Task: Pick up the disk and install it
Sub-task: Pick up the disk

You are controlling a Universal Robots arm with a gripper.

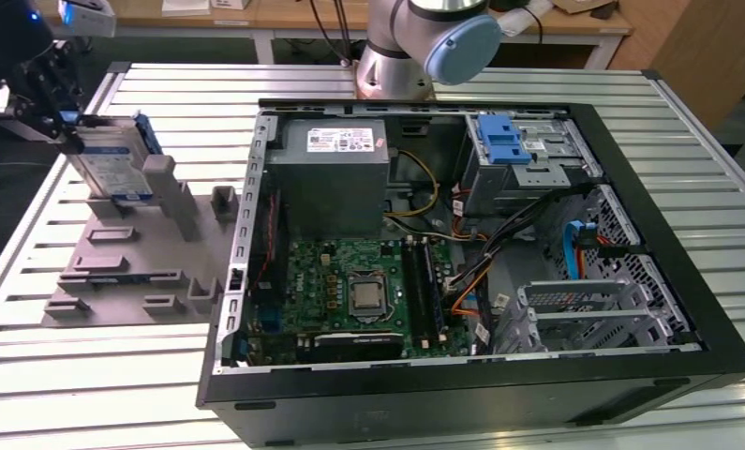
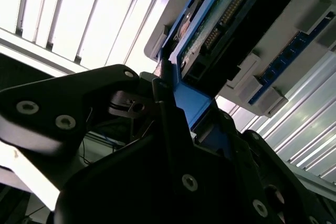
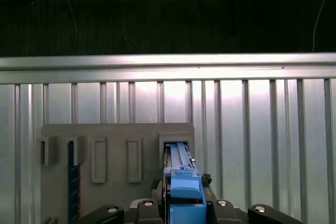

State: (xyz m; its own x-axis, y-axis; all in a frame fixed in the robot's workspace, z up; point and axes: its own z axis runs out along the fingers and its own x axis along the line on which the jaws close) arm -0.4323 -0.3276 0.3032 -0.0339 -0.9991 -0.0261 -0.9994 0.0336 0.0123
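The gripper (image 1: 72, 122) is clamped on the disk (image 1: 112, 167), a silver slab with a white-and-blue label, framed by a blue caddy. The disk stands on edge at a corner slot of the grey rack (image 1: 135, 258).

The disk (image 1: 110, 161) has its lower end hidden in the grey holder (image 1: 122, 258); the arm (image 1: 404, 56) is cut off above.

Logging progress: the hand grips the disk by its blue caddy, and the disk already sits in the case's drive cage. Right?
No. The hand grips the disk by its blue caddy, but the exterior view shows the disk upright at the grey holder, outside the case on the exterior view's left, not in the drive cage.
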